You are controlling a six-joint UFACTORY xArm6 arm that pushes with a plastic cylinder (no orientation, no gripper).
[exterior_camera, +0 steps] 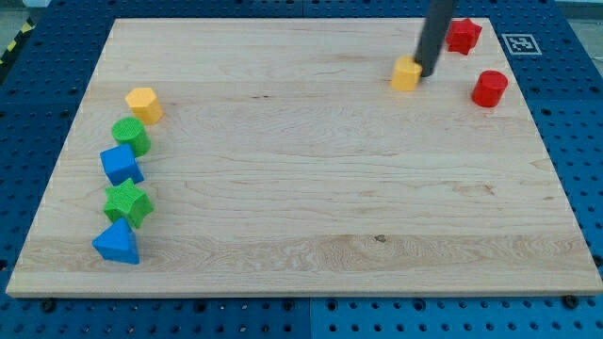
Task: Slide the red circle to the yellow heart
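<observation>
So the biggest thing here is the wooden board (301, 235), and I'll place everything off the yellow heart (406, 72), which sits near the board's top edge, right of centre. There's no gripper on this rig, just a dark rod, so nothing opens, closes or holds anything; my tip (426, 72) is on the move, right against the heart's right side, touching or as good as. That's the worry: the heart is the target, not the thing to push, and any nudge toward the view's left shoves it away. The red circle (489, 88) is to the heart's right and a bit lower, clear of the tip. To push it I'd have to get round to its far right side, and the other red block (463, 35), up and right of the heart (a star), could get clipped on the way. A glancing push could also roll the circle past the heart. The blocks far left of the heart are out of play.
</observation>
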